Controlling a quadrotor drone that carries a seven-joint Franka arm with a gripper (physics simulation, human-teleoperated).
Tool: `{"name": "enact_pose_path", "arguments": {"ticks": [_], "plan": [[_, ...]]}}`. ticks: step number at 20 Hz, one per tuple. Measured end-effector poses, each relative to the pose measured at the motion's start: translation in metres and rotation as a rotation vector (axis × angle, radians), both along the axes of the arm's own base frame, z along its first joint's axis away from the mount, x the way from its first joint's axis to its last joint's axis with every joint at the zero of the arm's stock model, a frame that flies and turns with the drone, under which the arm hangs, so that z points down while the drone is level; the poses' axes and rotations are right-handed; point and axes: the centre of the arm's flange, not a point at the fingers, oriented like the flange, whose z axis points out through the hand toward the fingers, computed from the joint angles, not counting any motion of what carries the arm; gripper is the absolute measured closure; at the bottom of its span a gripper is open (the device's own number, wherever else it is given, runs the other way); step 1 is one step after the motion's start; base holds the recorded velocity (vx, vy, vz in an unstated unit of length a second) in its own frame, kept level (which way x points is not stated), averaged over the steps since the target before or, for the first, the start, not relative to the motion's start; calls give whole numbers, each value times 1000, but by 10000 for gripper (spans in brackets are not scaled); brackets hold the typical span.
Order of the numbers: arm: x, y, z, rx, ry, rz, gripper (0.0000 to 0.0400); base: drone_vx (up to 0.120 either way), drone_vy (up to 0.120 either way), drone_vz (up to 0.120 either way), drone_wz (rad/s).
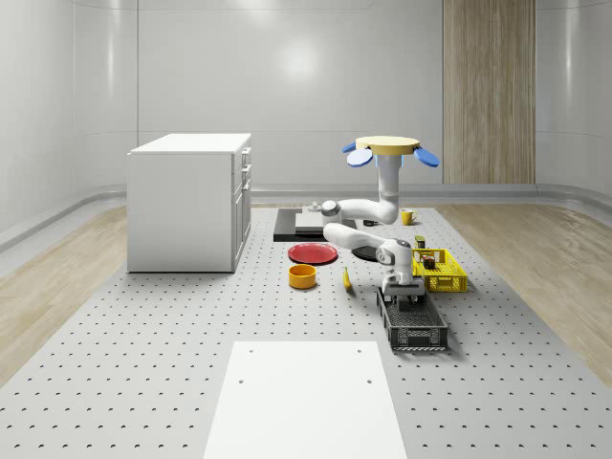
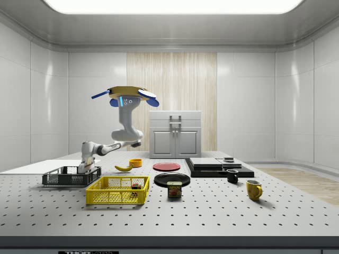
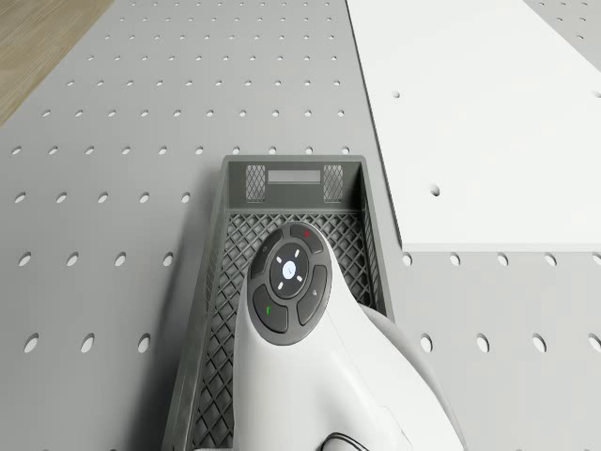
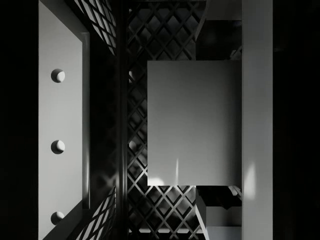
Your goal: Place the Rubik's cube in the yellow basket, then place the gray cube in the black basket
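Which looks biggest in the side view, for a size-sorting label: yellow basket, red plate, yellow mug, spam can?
1. Yellow mesh basket
2. Flat red plate, though it sits farther back, so it is unsure
3. Yellow mug and spam can look alike

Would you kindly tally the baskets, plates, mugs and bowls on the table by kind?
Baskets: 2 (yellow basket, black basket)
Plates: 2 (red plate, black plate)
Mugs: 2 (black mug, yellow mug)
Bowls: 1 (bowl)
Total: 7

Lab — perforated table (image 1: 143,382), bare walls.
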Motion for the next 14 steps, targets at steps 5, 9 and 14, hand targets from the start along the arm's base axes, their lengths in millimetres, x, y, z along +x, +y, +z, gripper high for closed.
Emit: {"name": "enact_pose_path", "arguments": {"ticks": [5,9,14], "plan": [[0,0,-20,0,0,0,9,0,0,0,0],[0,0,-36,0,0,0,3,0,0,0,0],[0,0,-47,0,0,0,1,0,0,0,0]]}}
